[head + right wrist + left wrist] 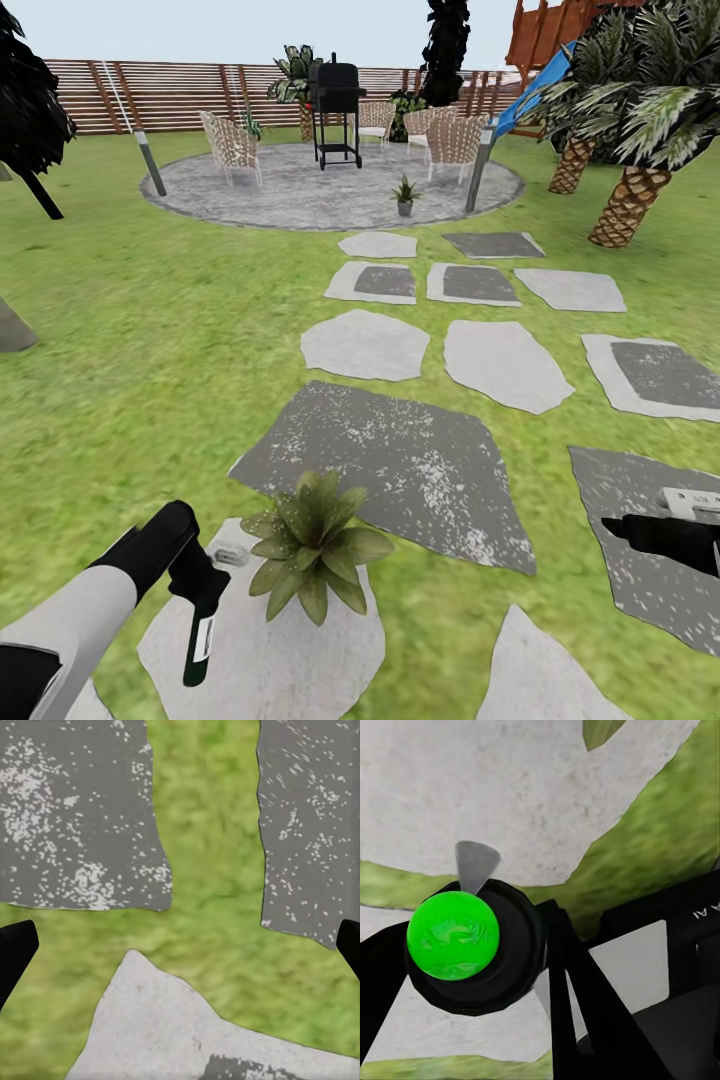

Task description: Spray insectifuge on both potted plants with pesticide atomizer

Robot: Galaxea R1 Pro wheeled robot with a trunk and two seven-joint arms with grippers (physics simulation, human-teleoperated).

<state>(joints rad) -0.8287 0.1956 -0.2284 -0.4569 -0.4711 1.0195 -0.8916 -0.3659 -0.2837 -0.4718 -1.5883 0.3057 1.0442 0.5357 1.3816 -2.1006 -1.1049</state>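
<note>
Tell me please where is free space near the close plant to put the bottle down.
The pale stepping stone under the near potted plant is bare in front of the plant. The big dark slab behind the plant is bare too. It is crowded left of the plant, where the left claw holds the pesticide atomizer.

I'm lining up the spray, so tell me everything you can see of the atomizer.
The pesticide atomizer is a slim dark bottle with a white label, hanging bottom-down and slightly tilted from the left gripper, which clamps its upper part. It hangs above a pale stepping stone, just left of the near potted plant, not touching its leaves. Its trigger head is hidden.
</note>
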